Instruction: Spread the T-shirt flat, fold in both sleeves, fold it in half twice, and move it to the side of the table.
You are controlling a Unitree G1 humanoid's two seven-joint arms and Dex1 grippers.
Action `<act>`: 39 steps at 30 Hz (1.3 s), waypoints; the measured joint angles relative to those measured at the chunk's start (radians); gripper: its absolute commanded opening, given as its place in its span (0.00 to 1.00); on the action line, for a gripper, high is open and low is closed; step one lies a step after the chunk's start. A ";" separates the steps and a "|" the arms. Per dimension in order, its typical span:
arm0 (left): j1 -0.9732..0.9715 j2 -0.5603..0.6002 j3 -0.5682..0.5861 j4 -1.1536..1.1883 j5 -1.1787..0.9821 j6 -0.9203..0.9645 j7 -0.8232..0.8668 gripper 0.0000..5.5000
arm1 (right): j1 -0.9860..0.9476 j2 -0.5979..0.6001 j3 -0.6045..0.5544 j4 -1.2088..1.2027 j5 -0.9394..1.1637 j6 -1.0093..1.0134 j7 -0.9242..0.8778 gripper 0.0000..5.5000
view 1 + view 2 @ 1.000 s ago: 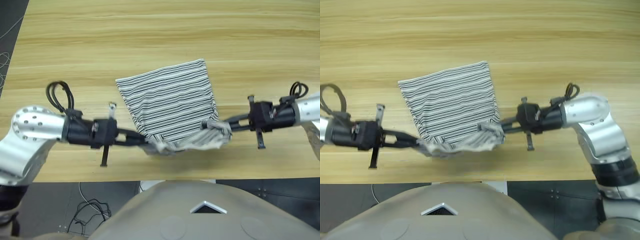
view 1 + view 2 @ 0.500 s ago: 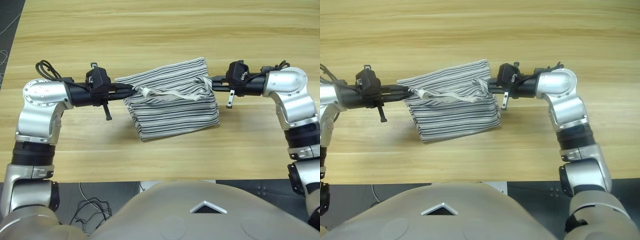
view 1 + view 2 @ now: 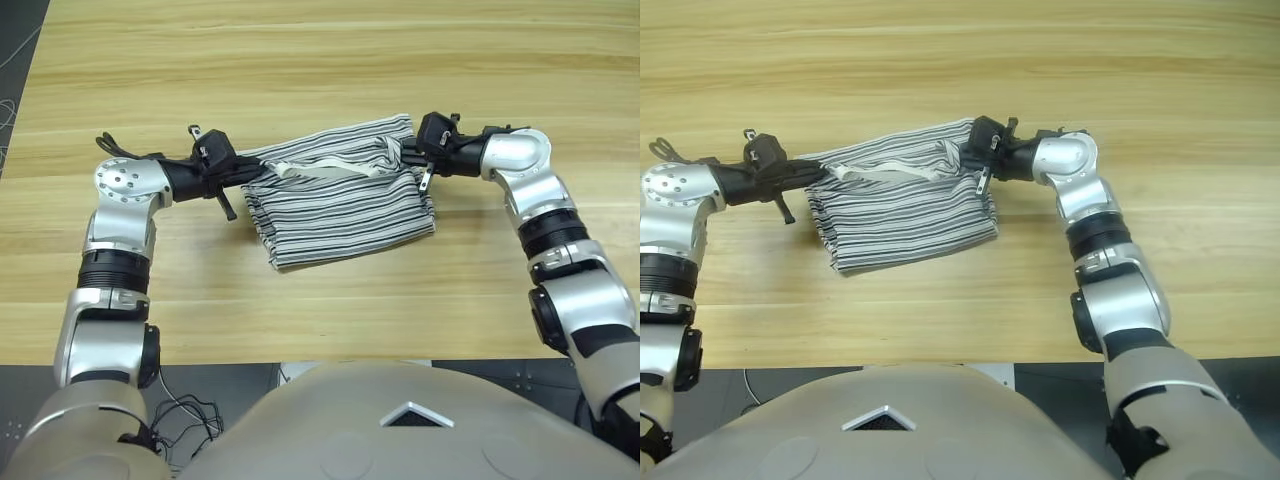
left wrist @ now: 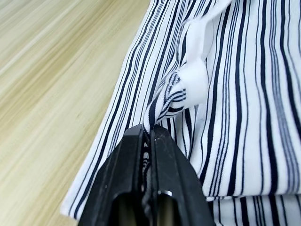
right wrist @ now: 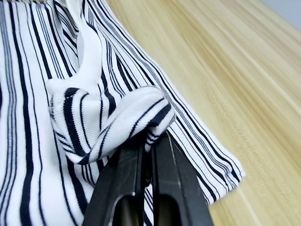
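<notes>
The striped T-shirt (image 3: 340,210) lies folded on the wooden table (image 3: 300,60), its near half doubled over toward the far edge. My left gripper (image 3: 262,172) is shut on the cloth's left corner at the far side of the fold; the pinch shows close up in the left wrist view, where the gripper (image 4: 149,136) clamps the T-shirt (image 4: 225,94). My right gripper (image 3: 400,155) is shut on the right corner, and in the right wrist view the gripper (image 5: 149,143) holds a bunched bit of the T-shirt (image 5: 56,84). A white collar (image 3: 330,168) runs between the two grippers.
Bare wooden table lies all around the shirt, with wide room at the far side and to both sides. The table's front edge (image 3: 300,360) is close to me, with dark floor and cables (image 3: 180,410) below it.
Both grippers have carried the shirt's near edge away from me, over the rest of the cloth, to its far edge. The shirt is now doubled over and looks shorter.
</notes>
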 measured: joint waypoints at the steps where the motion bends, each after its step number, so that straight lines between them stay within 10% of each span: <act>1: -0.003 -0.005 -0.002 0.017 0.005 -0.003 0.001 0.14 | -0.009 0.012 -0.001 0.024 -0.005 -0.008 -0.010 0.12; 19: -0.130 -0.043 0.032 0.291 0.159 -0.163 0.298 0.23 | -0.184 0.132 -0.135 0.355 -0.063 0.078 -0.404 0.22; 29: 0.355 0.049 0.058 -0.656 -0.105 -0.070 0.128 0.23 | -0.023 0.086 -0.142 0.020 -0.017 -0.066 -0.194 0.22; 39: 0.412 0.158 -0.130 -0.601 0.294 -0.112 0.161 0.23 | 0.058 0.019 -0.028 -0.024 -0.131 -0.102 -0.168 0.22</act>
